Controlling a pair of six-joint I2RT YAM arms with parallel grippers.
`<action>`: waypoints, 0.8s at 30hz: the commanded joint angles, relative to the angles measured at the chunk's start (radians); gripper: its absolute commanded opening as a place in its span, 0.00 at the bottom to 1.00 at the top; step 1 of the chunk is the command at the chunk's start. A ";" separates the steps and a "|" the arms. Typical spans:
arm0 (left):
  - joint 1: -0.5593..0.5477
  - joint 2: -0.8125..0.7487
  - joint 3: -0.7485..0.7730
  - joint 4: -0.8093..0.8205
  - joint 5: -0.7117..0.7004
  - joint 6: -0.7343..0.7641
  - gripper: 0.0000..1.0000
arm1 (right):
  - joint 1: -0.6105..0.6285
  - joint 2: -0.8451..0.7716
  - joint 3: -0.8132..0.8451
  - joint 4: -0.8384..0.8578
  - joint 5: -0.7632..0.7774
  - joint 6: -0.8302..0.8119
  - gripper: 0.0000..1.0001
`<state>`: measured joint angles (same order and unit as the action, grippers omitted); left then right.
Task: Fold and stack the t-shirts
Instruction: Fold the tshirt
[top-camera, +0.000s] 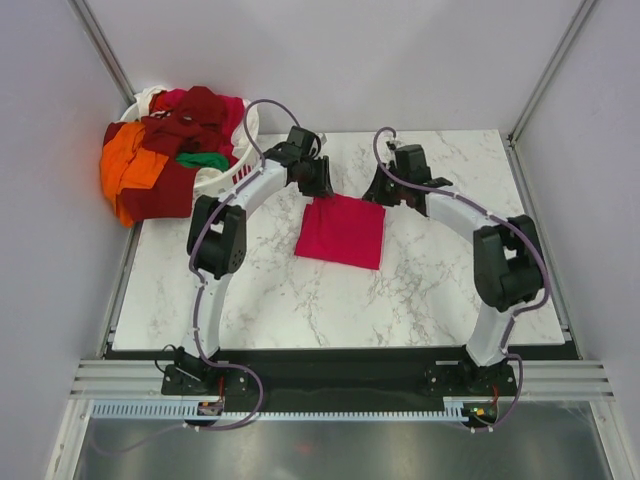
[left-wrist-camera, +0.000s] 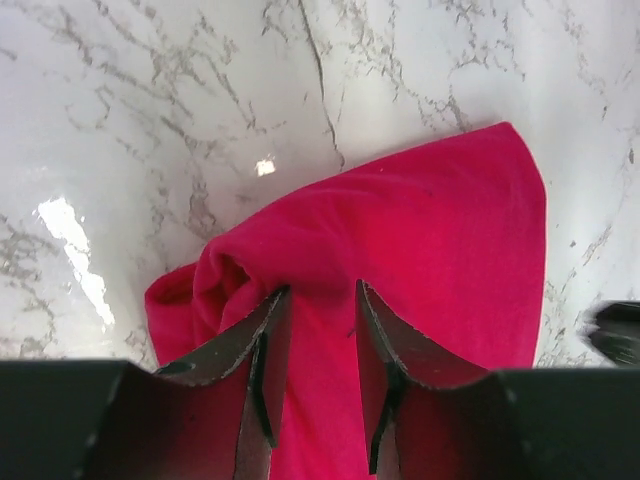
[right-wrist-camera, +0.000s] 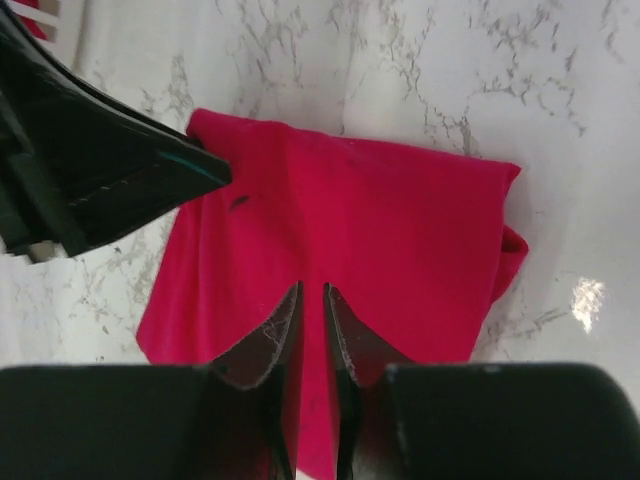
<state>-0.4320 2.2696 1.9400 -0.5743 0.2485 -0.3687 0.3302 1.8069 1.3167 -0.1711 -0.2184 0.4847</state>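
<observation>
A crimson-pink t-shirt (top-camera: 341, 230) lies folded square mid-table (top-camera: 450, 290), the left fingers (left-wrist-camera: 262, 335) partly open over its edge, the right fingers (right-wrist-camera: 268, 340) narrow with their grip unclear, while unfolded t-shirts (top-camera: 165, 150) heap the laundry basket (top-camera: 237, 178), none stacked yet.

left arm (top-camera: 255, 190): had white curved links and bulky black joint housings.
right arm (top-camera: 455, 212): was built alike, white links between black joints.
cables (top-camera: 200, 300): were greyish-purple and looped along each arm.
bases (top-camera: 195, 378): were black blocks with small red-orange spots nearby.
left pincer (left-wrist-camera: 320, 292): had two glossy black wedge fingers.
right pincer (right-wrist-camera: 312, 290): had matching tapered black fingers, scuffed pale.
</observation>
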 joint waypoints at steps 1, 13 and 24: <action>0.016 0.027 0.094 0.010 0.046 -0.013 0.40 | -0.029 0.130 0.041 0.082 -0.075 -0.003 0.19; 0.107 0.165 0.096 0.001 0.055 0.007 0.40 | -0.161 0.345 0.018 0.134 -0.137 0.012 0.49; 0.118 0.046 -0.002 -0.025 -0.046 0.008 0.41 | -0.178 0.249 0.085 0.078 -0.199 -0.006 0.91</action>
<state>-0.3103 2.4031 1.9865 -0.5472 0.2909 -0.3790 0.1642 2.1063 1.3716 0.0120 -0.4812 0.5381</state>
